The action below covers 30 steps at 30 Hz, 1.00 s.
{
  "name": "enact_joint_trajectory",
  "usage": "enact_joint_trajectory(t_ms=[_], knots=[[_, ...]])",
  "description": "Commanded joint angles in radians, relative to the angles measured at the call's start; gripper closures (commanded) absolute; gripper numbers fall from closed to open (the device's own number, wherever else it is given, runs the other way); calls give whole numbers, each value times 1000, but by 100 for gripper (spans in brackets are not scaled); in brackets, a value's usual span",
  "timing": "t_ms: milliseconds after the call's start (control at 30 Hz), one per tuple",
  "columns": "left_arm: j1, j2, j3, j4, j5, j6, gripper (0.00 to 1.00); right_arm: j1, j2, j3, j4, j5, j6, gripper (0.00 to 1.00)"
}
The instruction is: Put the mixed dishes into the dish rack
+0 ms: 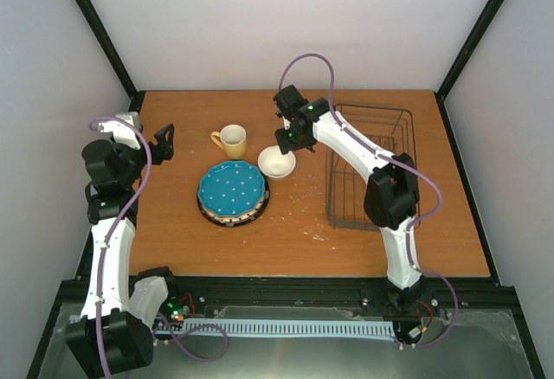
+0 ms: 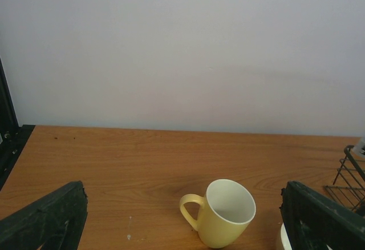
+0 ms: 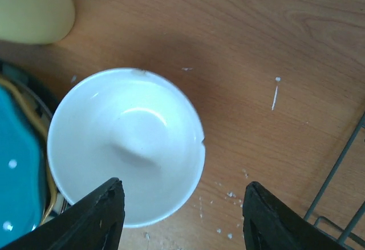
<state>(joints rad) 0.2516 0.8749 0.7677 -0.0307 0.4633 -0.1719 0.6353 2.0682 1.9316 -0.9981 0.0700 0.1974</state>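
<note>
Right gripper [image 3: 182, 210] is hovering, jaws apart, over the cream-white bowl [image 3: 125, 147], sitting upright, mouth up, round and glossy, between teal plate [image 3: 17, 164] and dish rack [image 3: 342, 170]; left gripper [image 1: 164, 144] is gaping wide.

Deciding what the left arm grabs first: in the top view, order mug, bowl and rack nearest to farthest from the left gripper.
1. Mug, to the right of the left gripper.
2. Bowl, mid-table, past the mug.
3. Rack, on the table's right side.
</note>
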Motion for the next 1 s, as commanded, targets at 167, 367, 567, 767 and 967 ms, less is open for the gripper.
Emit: enact_joint_trajectory(t_ms=[167,367,567,767,967], knots=[[5,-23,13,11,-9,21,7,-56,182,178,-164,-59,77,45],[5,-24,9,16,-9,20,7,-69,225,188,-182,-88,73,45],[5,-30,8,12,-10,21,7,-74,270,191,-160,-175,75,48],[5,-33,5,11,-17,24,7,-75,308,204,-157,-218,72,58],[5,-36,4,14,-16,25,7,-76,319,208,-171,-206,69,97]])
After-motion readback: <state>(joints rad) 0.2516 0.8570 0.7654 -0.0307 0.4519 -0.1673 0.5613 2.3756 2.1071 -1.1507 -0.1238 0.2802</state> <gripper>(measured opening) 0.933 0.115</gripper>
